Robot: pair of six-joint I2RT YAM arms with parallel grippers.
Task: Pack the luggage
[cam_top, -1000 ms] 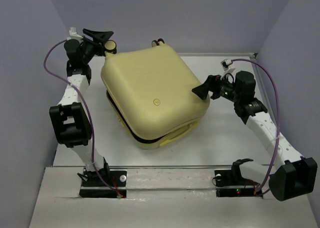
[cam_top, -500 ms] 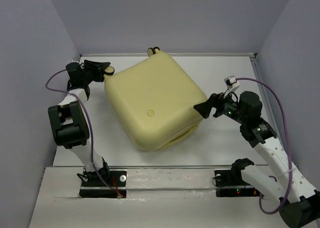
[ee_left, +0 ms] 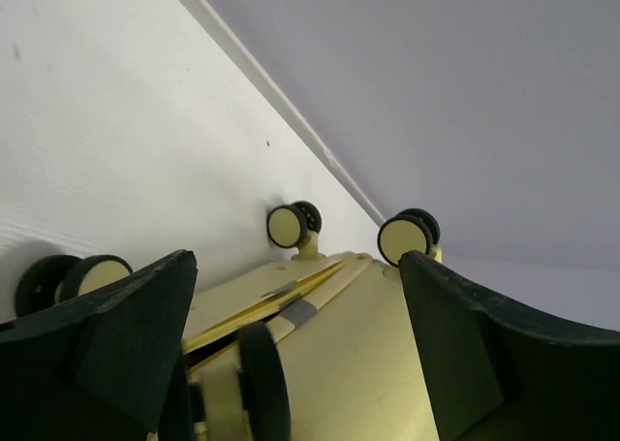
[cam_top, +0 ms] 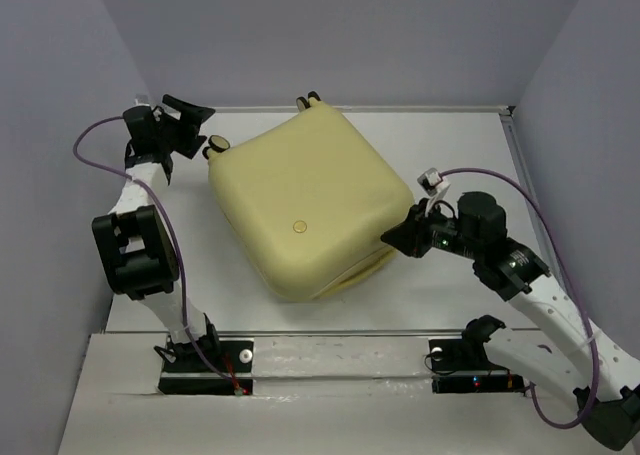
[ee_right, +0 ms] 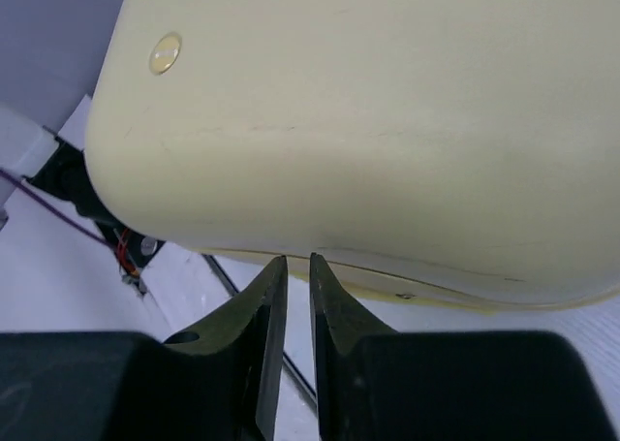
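The luggage [cam_top: 300, 195] lies flat in the middle of the table, a pale yellow hard shell with its lid down. My left gripper [cam_top: 193, 125] hovers open at its far left corner, just short of a cream wheel [cam_top: 217, 145]. In the left wrist view the luggage [ee_left: 368, 363] fills the gap between the wide black fingers [ee_left: 126, 344], and a dark wheel [ee_left: 262, 388] sits low between them. My right gripper [cam_top: 393, 238] is at the near right corner. In the right wrist view its fingers [ee_right: 266, 315] are almost together, empty, with the tips at the shell's seam [ee_right: 407, 276].
Lavender walls close in on the left [cam_top: 60, 125], back and right. A raised rail [cam_top: 330, 332] runs along the table's front, with both arm bases [cam_top: 205, 360] in front of it. Purple cables [cam_top: 95, 135] loop from each wrist. Two more wheels [ee_left: 288, 226] stick out at the far edge.
The lid, ajar a second ago, now lies down. The left gripper has opened wide and come down at the far left. The right gripper has closed and slid in toward the near right corner.
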